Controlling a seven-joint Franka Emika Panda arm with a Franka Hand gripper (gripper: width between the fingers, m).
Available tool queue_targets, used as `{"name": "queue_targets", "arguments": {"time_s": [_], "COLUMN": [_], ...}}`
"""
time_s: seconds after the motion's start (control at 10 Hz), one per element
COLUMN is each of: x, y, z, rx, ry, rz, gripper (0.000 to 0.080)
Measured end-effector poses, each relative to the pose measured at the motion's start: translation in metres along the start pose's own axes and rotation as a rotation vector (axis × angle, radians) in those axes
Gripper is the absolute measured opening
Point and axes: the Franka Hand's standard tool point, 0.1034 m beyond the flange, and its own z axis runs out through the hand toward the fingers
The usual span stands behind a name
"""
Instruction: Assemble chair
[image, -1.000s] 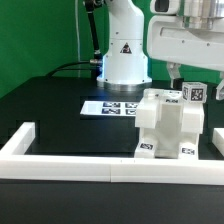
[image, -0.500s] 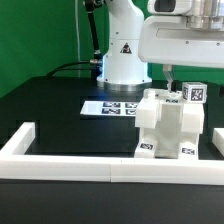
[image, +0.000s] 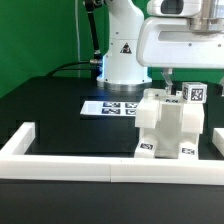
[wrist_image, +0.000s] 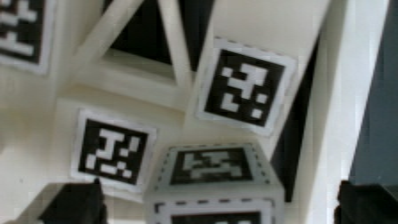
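Note:
The chair (image: 172, 125) is a blocky white structure with small black-and-white tags, standing on the black table at the exterior view's right. A tagged upper piece (image: 195, 93) rises at its top. My gripper (image: 190, 78) hangs just above this top, and one dark finger (image: 168, 76) shows beside the tagged piece. In the wrist view the chair's tagged white faces (wrist_image: 240, 85) fill the picture. My gripper (wrist_image: 217, 205) is open, its two dark fingertips (wrist_image: 71, 205) standing wide apart on either side of the white pieces and holding nothing.
The marker board (image: 110, 106) lies flat behind the chair, in front of the arm's white base (image: 122, 55). A long low white border rail (image: 70, 165) runs along the table's front, with a short arm (image: 22, 138) at the exterior view's left.
My hand has stayed in place above the chair. The jaws stay wide and the chair has not moved.

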Motion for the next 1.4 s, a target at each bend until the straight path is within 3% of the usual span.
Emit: {"name": "queue_targets", "arguments": {"time_s": [0.3,0.5,0.9,1.4], "x": [-0.0002,-0.0004,-0.0006,-0.0006], "y": [0.001,0.0011,0.001,0.0008], "z": [0.0007,0.0011,0.0017,0.0018], "rx": [-0.001,-0.001,0.0,0.0], "ry": [-0.001,-0.002,-0.003,-0.003], "rz": [-0.072,-0.072,-0.005,0.366], "gripper": [0.0637,0.0292,0.0275,0.0275]}}
